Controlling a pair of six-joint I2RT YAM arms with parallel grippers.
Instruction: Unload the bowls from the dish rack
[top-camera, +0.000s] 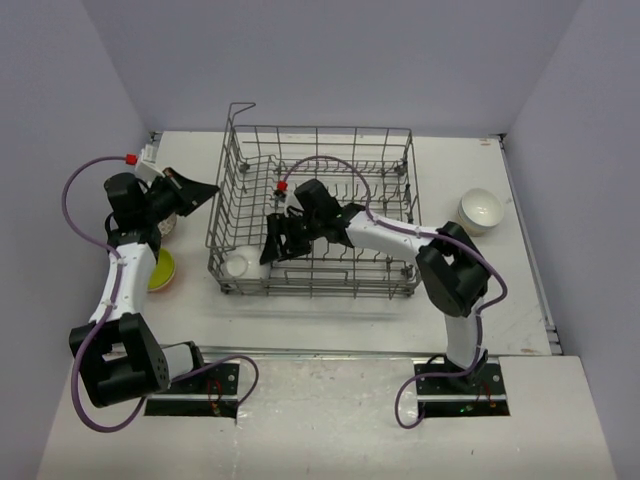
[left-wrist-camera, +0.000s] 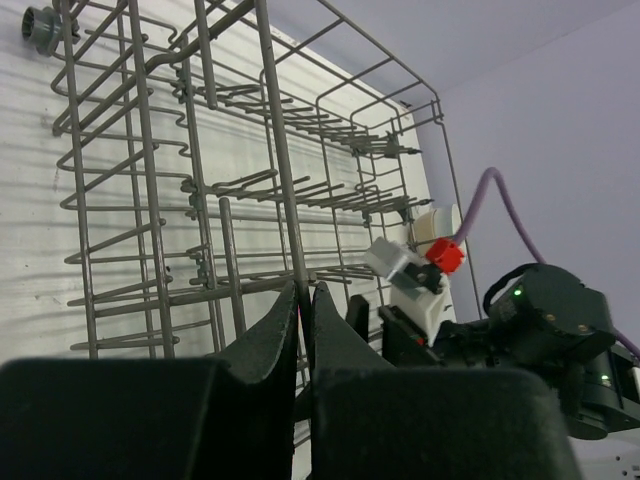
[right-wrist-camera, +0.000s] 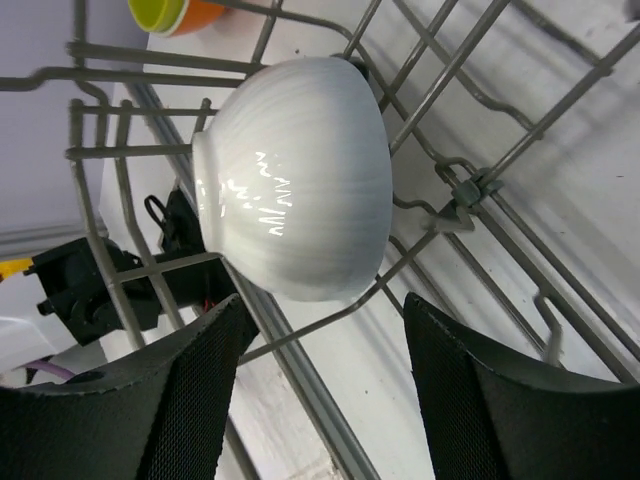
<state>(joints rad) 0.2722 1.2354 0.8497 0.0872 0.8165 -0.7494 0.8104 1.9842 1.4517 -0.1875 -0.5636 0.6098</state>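
White bowl (right-wrist-camera: 300, 180) is seen at seven o'clock in the dish rack (top-camera: 320, 282), faced by the right gripper (right-wrist-camera: 325, 312), fingers spread wide. The left gripper (left-wrist-camera: 305, 300) is pinched shut on a wire of the rack's left side. The rack could be snagged and the bowl tipped on lifting.

left gripper (left-wrist-camera: 307, 296) closed; right gripper (right-wrist-camera: 324, 312) spread wide

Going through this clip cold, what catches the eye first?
The grey wire dish rack dominates the centre, with the right gripper inside it, open, just short of a white bowl in its near-left corner. The left gripper sits shut on the rack's left side; another white bowl stands on the table at the right.
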